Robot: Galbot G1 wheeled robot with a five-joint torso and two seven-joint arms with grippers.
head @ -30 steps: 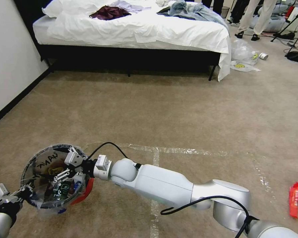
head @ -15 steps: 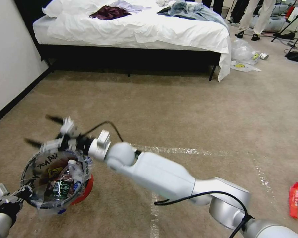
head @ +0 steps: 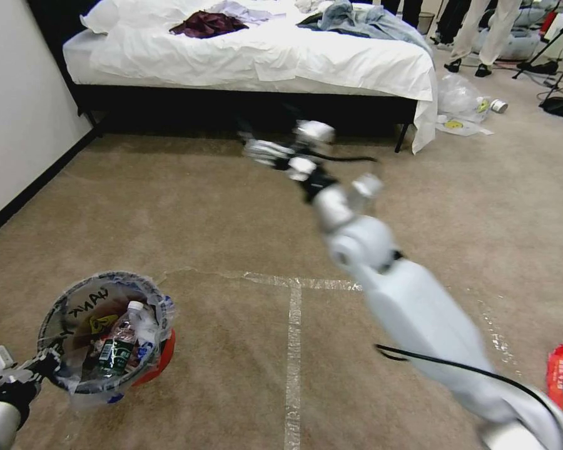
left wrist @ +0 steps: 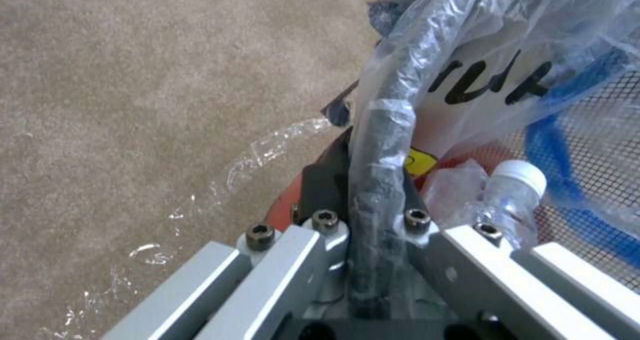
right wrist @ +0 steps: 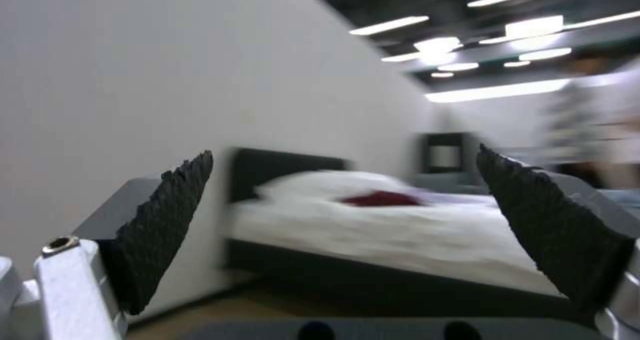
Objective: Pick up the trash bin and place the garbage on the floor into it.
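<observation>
The red trash bin (head: 159, 359), lined with a clear bag with black writing, hangs low at my left over the carpeted floor (head: 231, 212). My left gripper (head: 47, 364) is shut on its rim (left wrist: 383, 145). A green-labelled bottle (head: 116, 344) with a white cap (left wrist: 521, 176) lies inside among other garbage. My right gripper (head: 256, 145) is raised far out toward the bed, blurred. In its wrist view the right gripper (right wrist: 341, 155) is open, with nothing between the black pads (right wrist: 167, 215). A red wrapper (head: 560, 375) lies on the floor at right.
A white-sheeted bed (head: 263, 56) with clothes on it spans the back, and a white wall (head: 19, 112) runs along the left. A clear plastic bag (head: 460, 97) and small litter lie by the bed's right corner. Cables and stands (head: 557, 69) crowd the back right. Tape lines (head: 292, 350) cross the carpet.
My right gripper has come up out of the bin and swung away toward the bed, open. The bottle stays in the bin. The left gripper and bin have not moved.
</observation>
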